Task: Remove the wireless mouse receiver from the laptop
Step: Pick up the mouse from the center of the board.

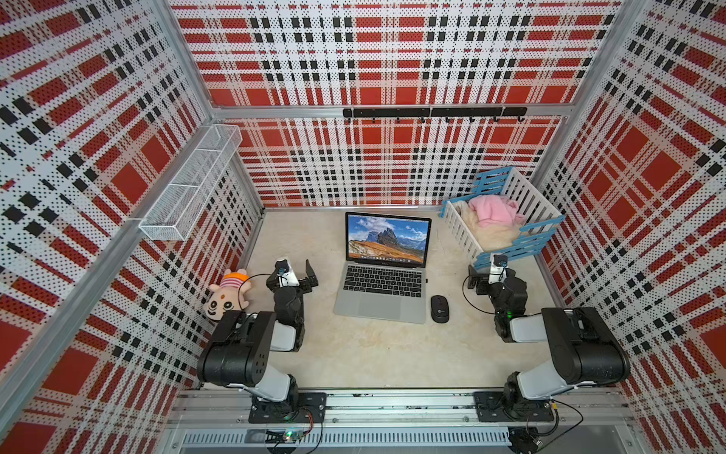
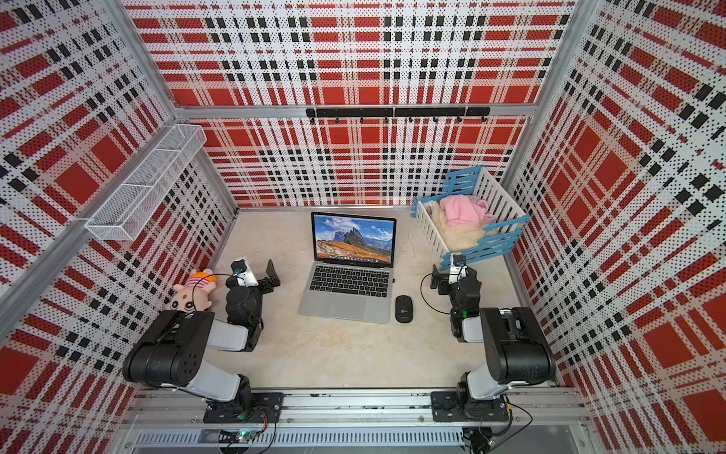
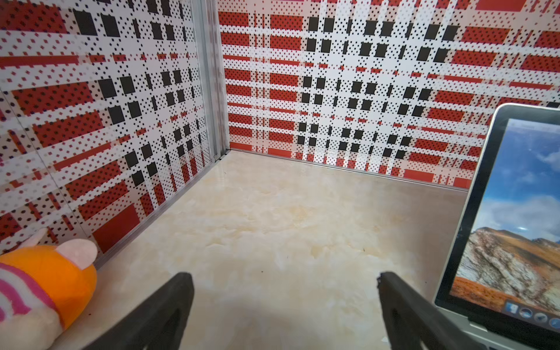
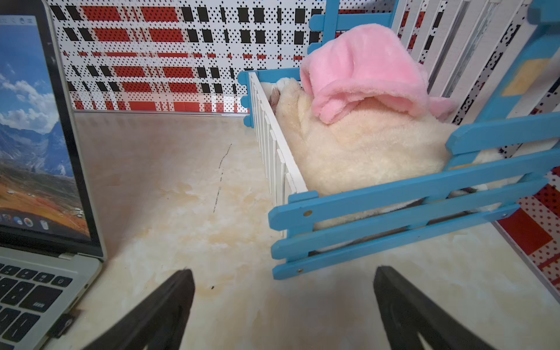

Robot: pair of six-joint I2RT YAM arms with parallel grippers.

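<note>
We've got the laptop [image 1: 383,275] open mid-desk [image 1: 373,353], toward the far edge, with a mountain scene on its screen. And there's the wireless mouse receiver [image 4: 62,324], a tiny black nub plugged into the laptop's right side, level with the keyboard. The black mouse [image 1: 439,309] lies just beside the laptop's near right corner. The right gripper [image 4: 285,271] hangs with its jaws spread wide, holding nothing, between the laptop and the blue-and-white toy crib [image 1: 506,245] in the far right corner. The left gripper [image 3: 285,277] is just as wide and empty, left of the screen. The plush toy [image 1: 228,295] lies at the desk's left edge.
</note>
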